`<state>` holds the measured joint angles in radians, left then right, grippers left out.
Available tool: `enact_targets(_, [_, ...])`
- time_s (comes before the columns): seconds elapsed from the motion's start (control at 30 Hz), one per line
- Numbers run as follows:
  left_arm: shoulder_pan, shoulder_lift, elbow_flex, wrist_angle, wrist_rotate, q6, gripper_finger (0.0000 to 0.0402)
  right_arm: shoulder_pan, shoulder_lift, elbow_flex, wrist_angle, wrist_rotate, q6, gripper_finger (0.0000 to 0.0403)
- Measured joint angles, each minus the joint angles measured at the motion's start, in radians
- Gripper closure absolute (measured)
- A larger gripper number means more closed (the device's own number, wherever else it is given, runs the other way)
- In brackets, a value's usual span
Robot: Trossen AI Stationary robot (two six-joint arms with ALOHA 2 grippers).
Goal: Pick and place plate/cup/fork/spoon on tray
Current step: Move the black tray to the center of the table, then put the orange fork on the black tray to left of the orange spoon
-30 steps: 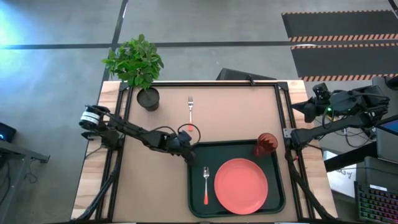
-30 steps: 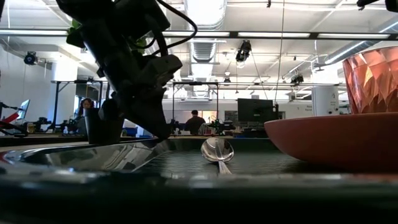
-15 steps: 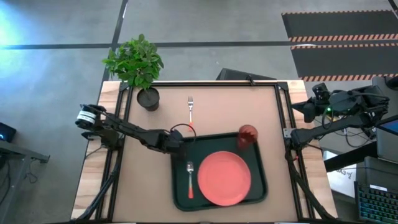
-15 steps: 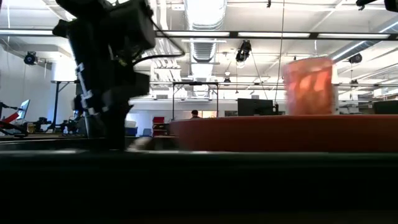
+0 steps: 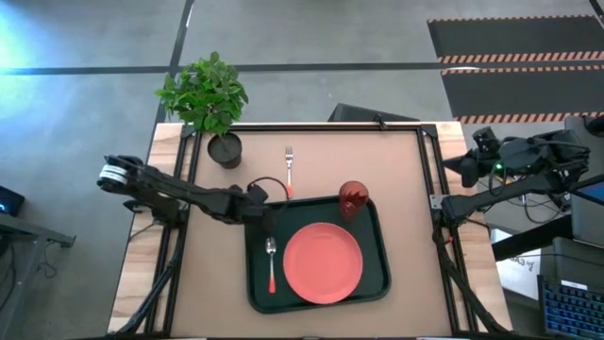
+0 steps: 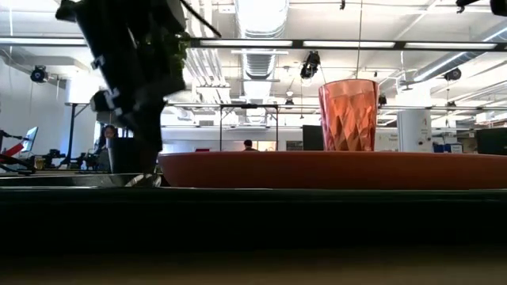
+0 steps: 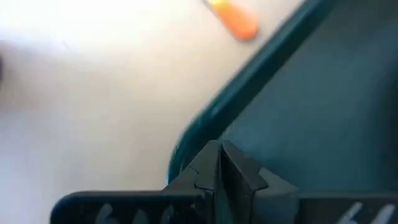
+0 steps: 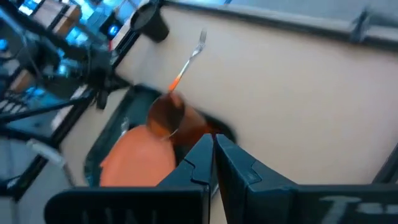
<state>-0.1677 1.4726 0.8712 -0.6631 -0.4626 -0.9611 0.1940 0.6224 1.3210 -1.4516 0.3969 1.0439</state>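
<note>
arms: dark, slim, jointed | left arm (image 5: 179, 192): white-banded joint, looped black cable | right arm (image 5: 514, 156): green light

tray (image 5: 377, 247): we see dark green plastic with a faint sheen along the rim.
plate (image 5: 323, 263): we read it as matt coral plastic, smooth.
cup (image 6: 348, 115): translucent red-brown plastic, faceted and glossy.
spoon (image 5: 271, 262): shiny metal bowl, orange-red plastic handle.
fork (image 5: 289, 167): silver metal tines, orange-red plastic handle.
table (image 5: 396, 165): we see a smooth, matt tan top with pale wood at the sides.
</note>
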Motion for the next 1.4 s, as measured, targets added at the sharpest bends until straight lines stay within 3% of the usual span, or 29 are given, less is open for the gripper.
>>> enact_targets(0.17, [-0.001, -0.109, 0.005, 0.002, -0.096, 0.000, 0.0401, 0.000, 0.064, -0.102, -0.011, -0.132, 0.057, 0.0394])
enact_targets(0.43, [-0.001, -0.287, -0.002, -0.012, -0.226, 0.000, 0.0401, 0.011, 0.194, -0.447, 0.015, -0.402, 0.137, 0.0395])
enact_targets(0.53, [0.000, -0.328, -0.015, -0.016, -0.228, 0.002, 0.0401, 0.019, 0.232, -0.550, 0.124, -0.454, 0.149, 0.0395])
enact_targets(0.77, [0.000, -0.357, -0.016, -0.078, -0.227, 0.003, 0.0401, 0.084, 0.308, -0.676, 0.489, -0.446, 0.177, 0.0395])
enact_targets(0.97, [0.006, -0.357, -0.016, -0.130, -0.225, 0.001, 0.0401, 0.118, 0.301, -0.584, 0.467, -0.361, 0.177, 0.0395])
enact_targets(1.23, [0.066, -0.331, -0.018, -0.079, -0.217, 0.003, 0.0401, 0.135, 0.232, -0.290, 0.186, -0.112, 0.124, 0.0395])
enact_targets(1.4, [0.197, -0.238, -0.018, 0.139, -0.049, 0.165, 0.0384, 0.135, 0.225, -0.122, 0.174, 0.027, -0.020, 0.0395])
